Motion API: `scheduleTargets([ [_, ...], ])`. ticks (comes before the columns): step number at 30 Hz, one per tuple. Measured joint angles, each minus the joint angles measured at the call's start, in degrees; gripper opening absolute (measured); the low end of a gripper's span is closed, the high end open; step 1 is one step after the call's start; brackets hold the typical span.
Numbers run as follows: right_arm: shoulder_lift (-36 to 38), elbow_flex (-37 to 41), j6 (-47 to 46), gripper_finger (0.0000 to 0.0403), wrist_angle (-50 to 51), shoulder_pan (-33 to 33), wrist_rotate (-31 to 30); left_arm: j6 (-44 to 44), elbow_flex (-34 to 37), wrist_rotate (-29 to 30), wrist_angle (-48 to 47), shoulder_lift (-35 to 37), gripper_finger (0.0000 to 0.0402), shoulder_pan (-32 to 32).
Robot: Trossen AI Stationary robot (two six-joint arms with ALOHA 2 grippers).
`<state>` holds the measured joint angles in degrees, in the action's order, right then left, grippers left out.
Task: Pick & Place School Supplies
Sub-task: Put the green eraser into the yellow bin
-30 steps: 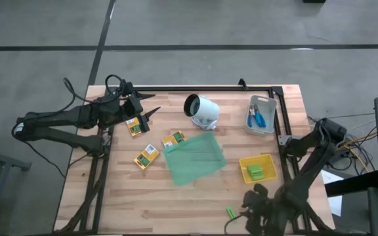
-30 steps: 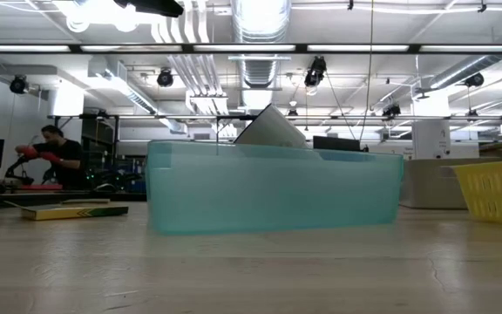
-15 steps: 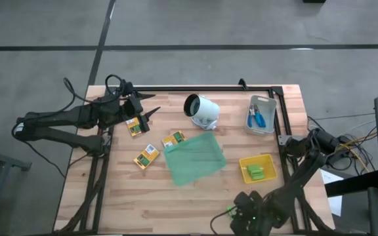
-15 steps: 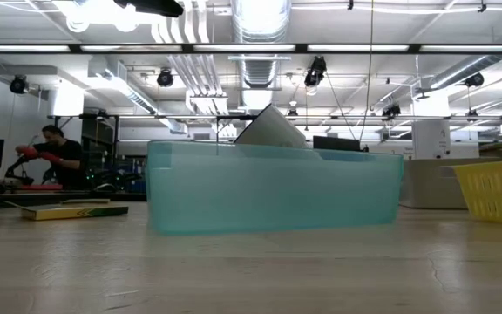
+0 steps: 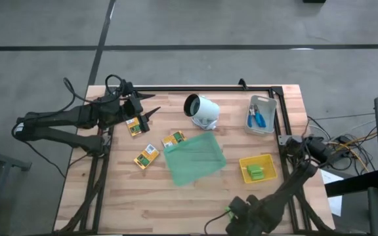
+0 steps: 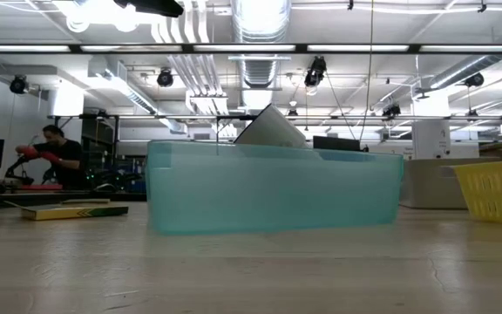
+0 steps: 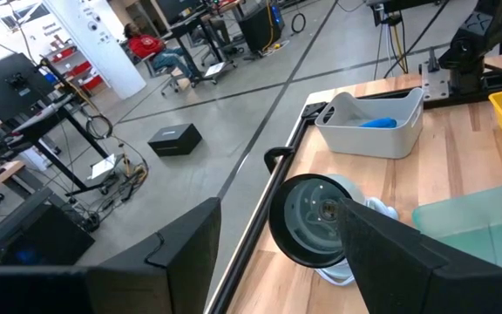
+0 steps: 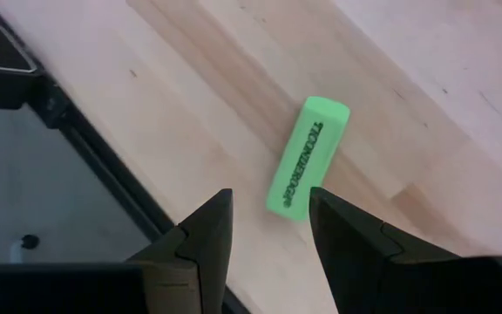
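Note:
A light-green block [image 8: 308, 157] lies flat on the wood by the table's near edge [image 5: 229, 211]. My right gripper [image 5: 240, 212] [image 8: 268, 205] hovers over it, pointing steeply down. It is open, with a fingertip on either side of the block's nearer end, and touches nothing. Three yellow-and-green packets [image 5: 134, 126] [image 5: 173, 139] [image 5: 146, 157] lie flat at the left centre. More green blocks [image 5: 256, 172] sit in the yellow tray [image 5: 268, 159]. Blue-handled scissors [image 5: 258, 118] lie in a clear bin [image 5: 270, 128]. My left gripper [image 5: 151, 113] [image 7: 279, 209] waits open over the far left.
A translucent green tray [image 5: 194, 157] lies flat in the middle. A white lamp sits tilted at the far centre. A dark frame rail [image 8: 103, 166] runs along the near edge beside the block. Bare wood shows at the near left.
My right gripper has gone along the near edge toward the table's left and come down over the green block, rolling at the wrist as it went. The block has stayed where it was, and the gripper's arm now hides most of it from above.

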<state>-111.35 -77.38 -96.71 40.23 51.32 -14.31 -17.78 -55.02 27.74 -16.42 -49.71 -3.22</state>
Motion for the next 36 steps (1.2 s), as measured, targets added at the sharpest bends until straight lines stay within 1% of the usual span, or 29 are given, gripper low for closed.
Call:
scheduleTargets([
  [4, -0.5, 0.1, -0.7, 0.0151, 0.1, -1.0, 1.4, 0.0, 0.0, 0.0, 0.0, 0.0, 0.0236, 0.0],
  [11, -0.6, 0.7, -0.8, 0.0151, 0.1, -2.6, 1.4, 0.0, 0.0, 0.0, 0.0, 0.0, 0.0236, 0.0],
  [14, -1.2, 0.8, -0.6, 0.0151, 0.1, -3.1, 2.3, 0.0, 0.0, 0.0, 0.0, 0.0, 0.0236, 0.0],
  [18, -2.0, 0.9, -0.4, 0.0151, -0.1, -3.4, 3.8, 0.0, 0.0, 0.0, 0.0, 0.0, 0.0236, 0.0],
  [30, -3.9, 1.0, -0.4, 0.0150, -0.3, -3.4, 4.3, 0.0, 0.0, 0.0, 0.0, 0.0, 0.0236, 0.0],
  [36, -3.9, 1.0, -0.3, 0.0137, -0.2, -3.5, 4.4, 0.0, 0.0, 0.0, 0.0, 0.0, 0.0236, 0.0],
])
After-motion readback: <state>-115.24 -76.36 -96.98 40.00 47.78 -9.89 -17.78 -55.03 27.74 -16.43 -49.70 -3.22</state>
